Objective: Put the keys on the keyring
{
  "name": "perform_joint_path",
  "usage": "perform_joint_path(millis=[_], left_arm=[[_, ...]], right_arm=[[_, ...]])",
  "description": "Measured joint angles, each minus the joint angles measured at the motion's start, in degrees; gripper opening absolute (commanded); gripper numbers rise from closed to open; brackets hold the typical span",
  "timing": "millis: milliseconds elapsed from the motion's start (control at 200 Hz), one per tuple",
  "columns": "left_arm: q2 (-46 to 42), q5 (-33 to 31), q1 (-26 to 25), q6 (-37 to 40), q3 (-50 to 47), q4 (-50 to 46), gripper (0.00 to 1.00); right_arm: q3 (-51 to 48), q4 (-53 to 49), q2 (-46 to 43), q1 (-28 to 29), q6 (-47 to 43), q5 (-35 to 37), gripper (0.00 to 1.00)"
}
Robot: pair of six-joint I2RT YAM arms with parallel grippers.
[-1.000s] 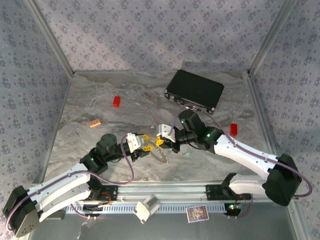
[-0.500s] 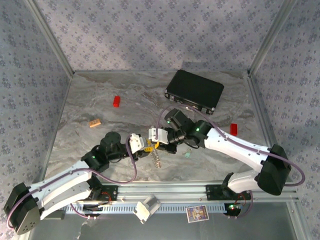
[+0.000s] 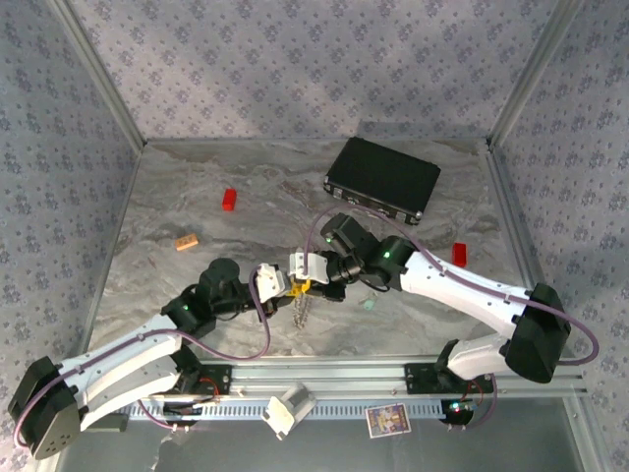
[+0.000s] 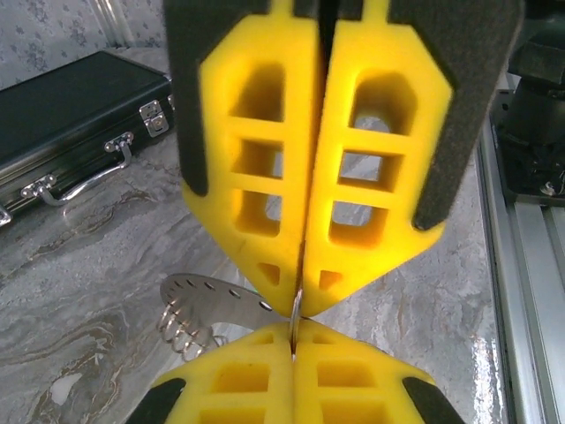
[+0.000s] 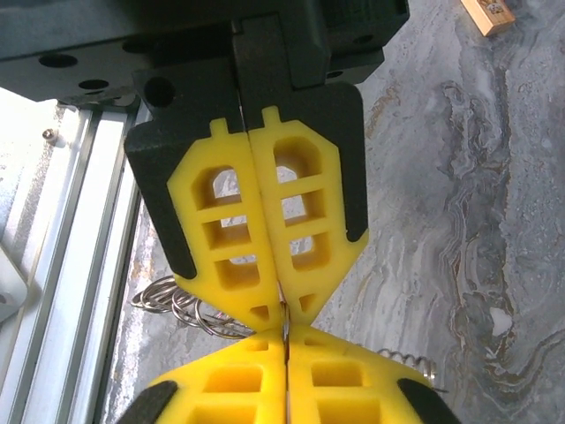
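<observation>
The keyring [image 3: 303, 309] hangs above the table's near middle, a thin silvery ring fringed with small metal loops. My left gripper [image 3: 284, 286] and right gripper [image 3: 307, 280] meet tip to tip over it. From the left wrist, the ring's rim [image 4: 296, 306] runs edge-on between my left gripper [image 4: 294, 334] below and the right fingers [image 4: 353, 221] above, with a perforated plate [image 4: 212, 296] to the left. The right wrist view has my right gripper [image 5: 285, 343] shut on the rim [image 5: 284, 318]. One mint-green key [image 3: 369, 305] lies on the table beside the right arm.
A black case [image 3: 383, 179] lies at the back right, also seen from the left wrist [image 4: 71, 115]. A red block [image 3: 229, 200] and an orange-tan block [image 3: 187, 241] sit at the left; another red block [image 3: 459, 255] sits at the right. The metal rail [image 5: 71, 221] runs along the near edge.
The right gripper carried the keyring leftward to the left gripper. The left gripper's fingers closed on the ring's rim. The ring now hangs edge-on between both.
</observation>
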Motion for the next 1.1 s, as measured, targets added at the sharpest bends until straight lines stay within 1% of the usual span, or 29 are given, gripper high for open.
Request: perform_joint_path(millis=[35, 85, 235, 295, 450, 595, 750, 919, 1029, 1099], left_arm=[[-0.1, 0.3, 0.0, -0.1, 0.0, 0.5, 0.00], [-0.3, 0.6, 0.0, -0.6, -0.2, 1.3, 0.00], [-0.7, 1.9, 0.0, -3.5, -2.4, 8.0, 0.00], [-0.7, 2.3, 0.0, -4.4, -3.3, 9.9, 0.00], [-0.6, 3.3, 0.0, -5.8, -4.6, 13.5, 0.00], [0.0, 3.6, -0.1, -6.5, -4.9, 16.3, 0.00], [1.0, 4.0, -0.1, -7.1, -5.1, 18.3, 0.00], [1.2, 4.4, -0.1, -7.2, -5.4, 19.5, 0.00], [1.2, 4.4, -0.1, -7.2, -5.4, 19.9, 0.00], [1.2, 4.3, -0.1, -7.3, -5.4, 19.9, 0.00]], right_arm=[[-1.1, 1.8, -0.5, -0.6, 0.6, -1.2, 0.32], [-3.6, 4.6, -2.2, -1.9, 2.1, -3.2, 0.33], [-15.8, 17.5, -10.7, -8.6, 7.5, -10.7, 0.33], [-20.1, 22.7, -13.0, -10.3, 10.0, -12.7, 0.33], [-27.2, 35.2, -14.4, -10.4, 16.4, -16.4, 0.31], [-28.9, 42.5, -14.2, -9.7, 19.9, -17.1, 0.29], [-30.1, 48.7, -13.7, -8.9, 22.3, -17.0, 0.24], [-30.5, 50.8, -13.2, -8.6, 23.3, -17.0, 0.17], [-30.5, 51.5, -13.0, -8.4, 23.6, -17.1, 0.09], [-30.5, 51.4, -12.9, -8.3, 23.8, -17.3, 0.01]])
